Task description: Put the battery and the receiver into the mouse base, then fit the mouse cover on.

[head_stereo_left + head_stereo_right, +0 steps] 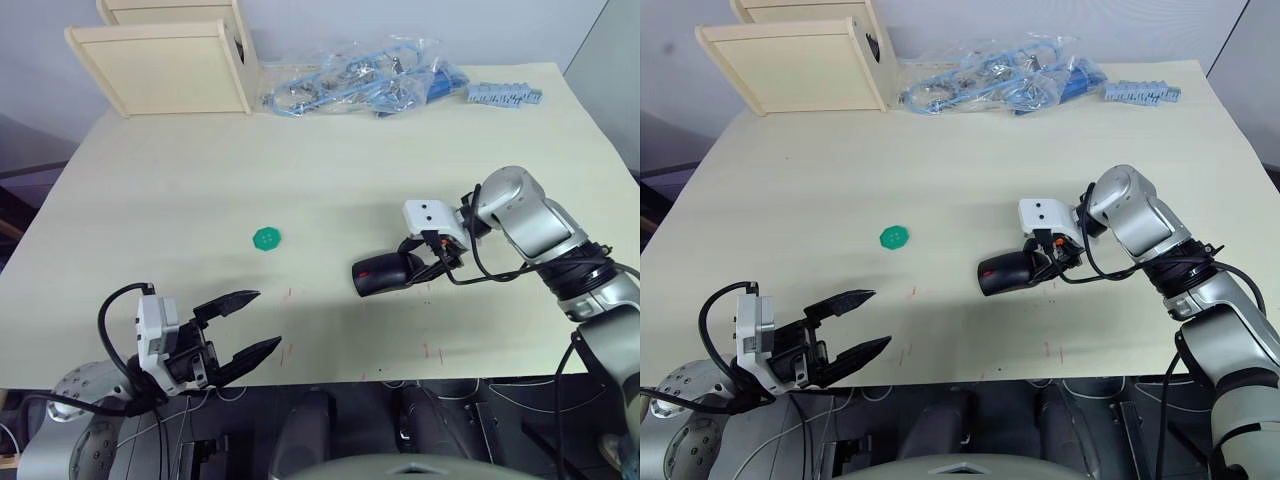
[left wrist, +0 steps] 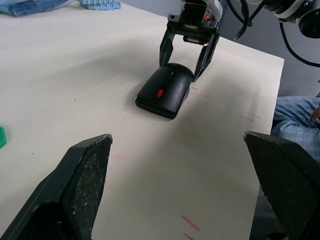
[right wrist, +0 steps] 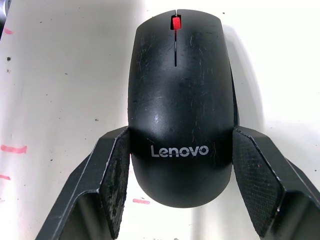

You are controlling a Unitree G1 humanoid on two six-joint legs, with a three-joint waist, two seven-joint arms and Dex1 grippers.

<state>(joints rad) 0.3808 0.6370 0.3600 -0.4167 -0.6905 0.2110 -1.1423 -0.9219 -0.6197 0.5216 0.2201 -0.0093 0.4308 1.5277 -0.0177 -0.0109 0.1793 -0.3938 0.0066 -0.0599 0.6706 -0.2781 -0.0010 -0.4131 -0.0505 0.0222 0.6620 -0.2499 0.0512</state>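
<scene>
1. The right gripper [image 3: 176, 165] is straddling the rear of the assembled Lenovo mouse [image 3: 177, 100], its two black fingers [image 3: 116, 175] sitting one at each flank; the left pad is touching the shell and the right one is just beside it (whether it is squeezing or merely bracketing I cannot tell).
2. The mouse cover [image 2: 167, 85] is sitting on the mouse base [image 2: 152, 106] with a seam showing between them, so in my judgement the fitting step is essentially done; battery and receiver are presumably inside.
3. In the left eye view the mouse [image 1: 380, 275] is lying right of centre on the cream table [image 1: 320, 140], its long axis running left-right, scroll wheel end pointing away from the right gripper.
4. The left gripper [image 1: 245, 325] is hovering spread wide and empty at the lower left, well apart from the mouse, so the right arm is far nearer.
5. A round green toothed disc [image 1: 266, 238] is lying behind and to the left of the mouse.
</scene>
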